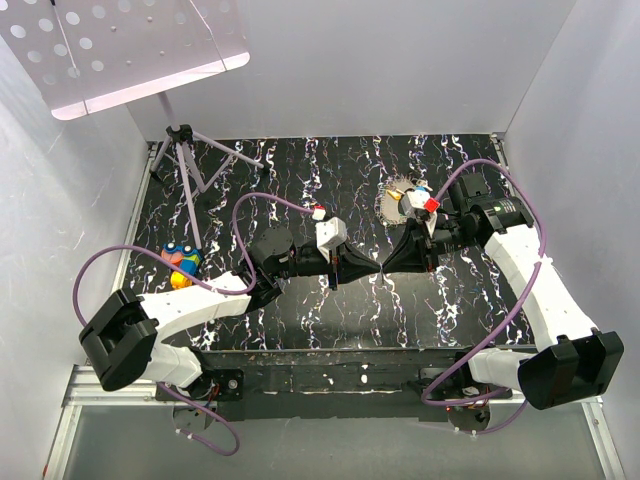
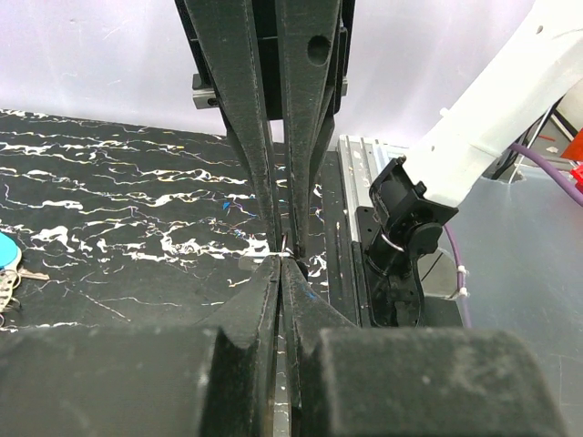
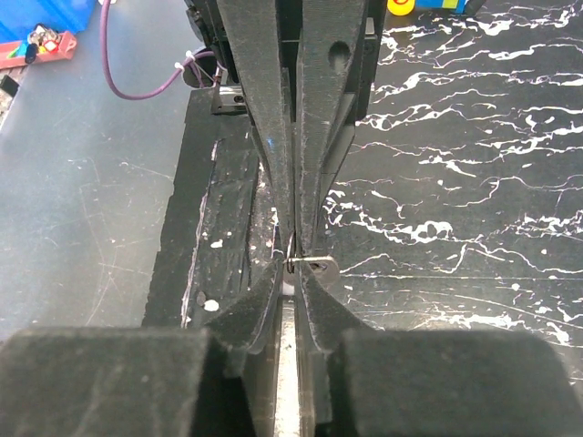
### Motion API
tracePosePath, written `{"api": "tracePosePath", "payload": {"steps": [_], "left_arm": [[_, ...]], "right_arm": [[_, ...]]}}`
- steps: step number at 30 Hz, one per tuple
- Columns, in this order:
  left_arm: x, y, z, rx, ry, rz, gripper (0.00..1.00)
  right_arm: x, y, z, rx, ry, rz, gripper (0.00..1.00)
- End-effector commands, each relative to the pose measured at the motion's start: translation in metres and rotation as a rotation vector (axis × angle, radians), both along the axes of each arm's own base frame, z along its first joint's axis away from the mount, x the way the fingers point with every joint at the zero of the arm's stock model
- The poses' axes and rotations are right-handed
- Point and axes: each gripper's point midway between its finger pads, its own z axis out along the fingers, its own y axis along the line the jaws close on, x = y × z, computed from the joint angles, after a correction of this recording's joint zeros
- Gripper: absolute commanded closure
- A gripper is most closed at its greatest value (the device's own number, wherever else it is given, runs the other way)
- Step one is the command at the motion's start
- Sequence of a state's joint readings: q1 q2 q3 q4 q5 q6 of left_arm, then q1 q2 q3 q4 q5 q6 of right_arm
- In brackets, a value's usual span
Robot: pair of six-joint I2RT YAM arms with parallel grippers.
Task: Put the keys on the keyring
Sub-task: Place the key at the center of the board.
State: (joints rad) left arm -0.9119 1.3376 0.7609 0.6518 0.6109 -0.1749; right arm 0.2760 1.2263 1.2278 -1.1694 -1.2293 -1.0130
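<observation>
Left wrist view showed the left claw (image 2: 281, 267) drawn narrow, its tips pinching the thin wire of the keyring (image 2: 284, 250) well above the surface (image 2: 118, 209). Tip to tip against it, the right claw (image 2: 281, 232) was equally narrow and closed on the same wire. Probably each arm braced one side of the loop so that its coil could be worked open. From the right wrist, a flat silver key (image 3: 320, 266) poked out beside the tips, touching the ring; whether it was threaded could not be told. Overhead, the claws met mid-surface, nearer the near edge. The other keys (image 1: 398, 205) lay heaped toward the far right corner, apart from both claws, seemingly awaiting their turn. Bright toys (image 1: 180, 262) sat by the left edge.
</observation>
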Motion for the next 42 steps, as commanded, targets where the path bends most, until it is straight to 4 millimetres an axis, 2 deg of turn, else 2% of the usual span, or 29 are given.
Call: {"api": "tracePosePath", "payload": {"steps": [1, 4, 9, 10, 13, 16, 17, 21, 23, 27, 34, 38, 42], "left_arm": [[0.001, 0.0, 0.003, -0.014, -0.009, 0.009, 1.0], [0.001, 0.0, 0.003, -0.016, -0.009, 0.009, 1.0], [0.001, -0.001, -0.001, 0.002, 0.008, 0.008, 1.0], [0.002, 0.0, 0.0, 0.011, 0.008, 0.014, 0.97], [0.005, 0.009, -0.002, 0.052, -0.008, 0.052, 0.74], [0.008, 0.032, 0.007, 0.06, -0.047, 0.126, 0.37], [0.01, 0.041, 0.014, 0.056, -0.065, 0.161, 0.28], [0.019, 0.081, 0.018, 0.125, -0.137, 0.309, 0.02], [0.023, 0.098, 0.016, 0.194, -0.169, 0.361, 0.02], [0.028, 0.126, -0.001, 0.34, -0.232, 0.433, 0.02], [0.034, 0.15, -0.026, 0.388, -0.276, 0.53, 0.02], [0.032, 0.158, -0.024, 0.357, -0.289, 0.56, 0.02], [0.027, 0.16, -0.02, 0.343, -0.297, 0.551, 0.02]], "right_arm": [[-0.002, 0.004, 0.013, 0.032, -0.01, 0.017, 0.89], [-0.002, 0.004, 0.011, 0.03, -0.005, 0.017, 0.99], [0.0, 0.002, 0.011, 0.007, -0.005, -0.002, 0.99], [0.001, 0.002, 0.008, -0.009, -0.002, -0.01, 0.99], [0.006, -0.003, 0.0, -0.065, 0.0, -0.05, 0.99], [0.013, -0.013, -0.017, -0.171, 0.005, -0.109, 0.99], [0.013, -0.017, -0.023, -0.208, 0.013, -0.128, 0.99], [0.009, -0.049, -0.055, -0.429, 0.061, -0.186, 0.99], [0.005, -0.071, -0.073, -0.56, 0.104, -0.211, 0.99], [0.002, -0.118, -0.107, -0.763, 0.209, -0.296, 0.99], [0.0, -0.201, -0.152, -1.09, 0.34, -0.466, 0.99], [-0.004, -0.223, -0.175, -1.2, 0.425, -0.485, 0.99], [0.005, -0.229, -0.192, -1.26, 0.513, -0.506, 0.99]]}}
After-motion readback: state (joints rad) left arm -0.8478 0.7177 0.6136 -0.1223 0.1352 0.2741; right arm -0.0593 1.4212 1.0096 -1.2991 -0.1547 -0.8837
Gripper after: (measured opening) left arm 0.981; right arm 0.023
